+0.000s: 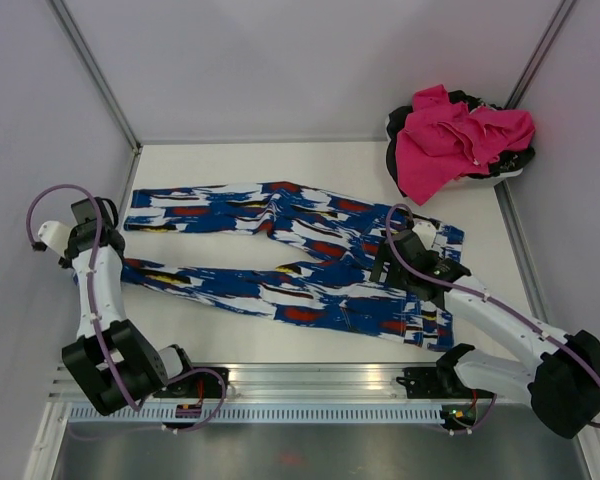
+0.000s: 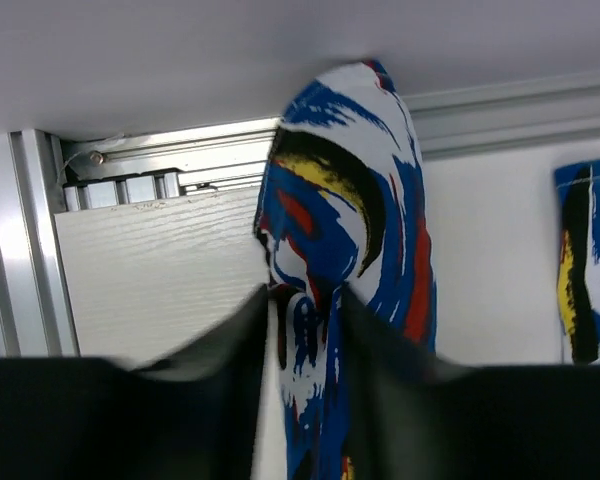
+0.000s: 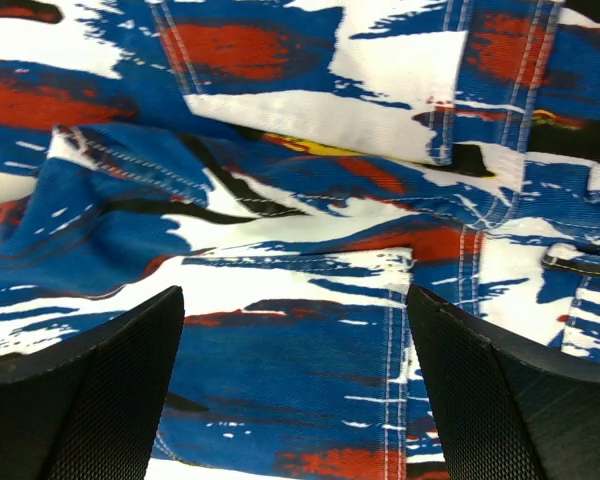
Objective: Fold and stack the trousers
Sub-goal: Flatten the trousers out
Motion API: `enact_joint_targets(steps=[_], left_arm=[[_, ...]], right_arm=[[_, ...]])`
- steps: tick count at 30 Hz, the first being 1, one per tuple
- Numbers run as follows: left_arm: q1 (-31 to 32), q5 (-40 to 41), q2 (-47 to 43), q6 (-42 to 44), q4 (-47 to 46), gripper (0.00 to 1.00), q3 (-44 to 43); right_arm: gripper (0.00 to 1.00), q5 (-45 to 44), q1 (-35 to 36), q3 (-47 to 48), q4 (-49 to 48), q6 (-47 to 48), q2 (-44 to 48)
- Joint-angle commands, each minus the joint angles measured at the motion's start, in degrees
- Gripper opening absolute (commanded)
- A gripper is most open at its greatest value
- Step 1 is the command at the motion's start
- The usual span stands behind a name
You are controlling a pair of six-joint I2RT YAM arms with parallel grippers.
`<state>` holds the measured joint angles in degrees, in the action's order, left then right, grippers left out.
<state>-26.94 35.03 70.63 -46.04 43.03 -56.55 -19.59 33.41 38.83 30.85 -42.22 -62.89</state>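
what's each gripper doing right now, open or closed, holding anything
left gripper: closed, pinching a fold of the trousers
right gripper: open, holding nothing

Left hand pinches the trousers; right hand gapes wide, pointing downward.

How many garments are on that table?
2 clearly: royal blue blotch-patterned fabric trousers spread across the middle; crumpled bright pink garment, far right corner. Black fabric beneath it may be more.
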Motion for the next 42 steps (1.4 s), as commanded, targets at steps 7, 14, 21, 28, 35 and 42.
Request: enact_joint_targets(steps=[7,14,21,28,35,42], left_arm=[[-0.4,-5.6,-3.5,5.8,-3.4,0.92,-1.3],[9.7,-26.1,-11.4,13.2,-8.9,0.90,4.1],[33.6,-29.0,-14.7,5.3,-11.7,0.83,10.1],[56.0,-23.9,-10.7,0.0,-13.5,0.80,13.6],[68.7,-22.1,-3.6,1.4,-19.6,0.79,13.0],[80.5,-20.2,10.5,4.8,-23.2,0.79,6.2]], right_arm=[[0.98,1.8,-1.2,-1.5,-3.6,1.4,-7.0],[0.94,3.6,-1.2,-5.2,-8.6,2.5,-11.2],[0.37,3.9,-2.1,-8.8,-9.8,3.3,-12.2],[0.00,5.6,-7.6,-9.7,-8.1,1.5,-11.9],[0.00,3.8,-19.2,-4.5,-3.4,6.7,-11.6],[0.03,11.0,-25.5,1.2,0.6,15.7,-9.0]])
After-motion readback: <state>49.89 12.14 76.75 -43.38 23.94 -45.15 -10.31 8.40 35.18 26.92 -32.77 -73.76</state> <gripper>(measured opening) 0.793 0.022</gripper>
